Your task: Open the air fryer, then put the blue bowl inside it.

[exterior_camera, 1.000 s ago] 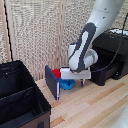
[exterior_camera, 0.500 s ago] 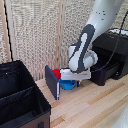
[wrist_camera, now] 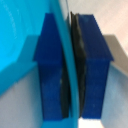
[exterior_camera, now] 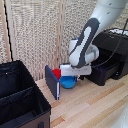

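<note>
The blue bowl (exterior_camera: 68, 83) is held just above the wooden floor under my arm, next to a red round object (exterior_camera: 56, 74). My gripper (exterior_camera: 69, 78) is holding the bowl. In the wrist view the two blue fingers (wrist_camera: 50, 65) are shut on the bowl's thin rim (wrist_camera: 68, 55), one on each side, with the bowl's light-blue wall (wrist_camera: 17, 45) beside them. The air fryer (exterior_camera: 112, 47) stands at the exterior view's right, and its front drawer (exterior_camera: 102, 74) is pulled out toward the arm. I cannot make out the handle.
A dark blue flat panel (exterior_camera: 52, 82) stands on edge just beside the bowl. A black fabric bin (exterior_camera: 20, 100) fills the exterior view's lower left. A pale reed screen (exterior_camera: 40, 35) forms the back wall.
</note>
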Tool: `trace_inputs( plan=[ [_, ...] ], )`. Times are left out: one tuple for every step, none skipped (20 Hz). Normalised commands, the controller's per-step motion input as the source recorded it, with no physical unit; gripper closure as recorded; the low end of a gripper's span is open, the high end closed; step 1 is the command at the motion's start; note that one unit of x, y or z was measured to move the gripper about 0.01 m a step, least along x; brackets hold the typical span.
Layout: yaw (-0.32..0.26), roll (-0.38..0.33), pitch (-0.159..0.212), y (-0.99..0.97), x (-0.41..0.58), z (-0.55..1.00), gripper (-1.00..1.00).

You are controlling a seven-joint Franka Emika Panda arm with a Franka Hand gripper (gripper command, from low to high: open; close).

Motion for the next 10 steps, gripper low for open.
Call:
trace_inputs(
  plan=[
    [-0.074, 0.0, 0.013, 0.02, 0.234, 1.0, 1.0],
    [-0.086, 0.0, 0.015, 0.04, 0.269, 1.0, 1.0],
    [-0.101, 0.0, 0.013, 0.02, 0.311, 1.0, 1.0],
    [-0.116, 0.0, 0.005, 0.01, 0.337, 1.0, 1.0],
    [-0.141, 0.024, 0.0, 0.0, 0.36, 0.92, 1.0],
    [-0.168, 0.0, -0.004, 0.01, 0.366, 0.8, 1.0],
    [-0.21, -0.011, -0.026, 0.04, 0.297, 0.64, 1.0],
    [-0.223, -0.04, -0.013, 0.02, 0.303, 0.58, 1.0],
    [-0.225, -0.059, -0.019, 0.03, 0.294, 0.57, 1.0],
    [-0.228, -0.078, -0.03, 0.07, 0.283, 0.54, 1.0]
  ],
)
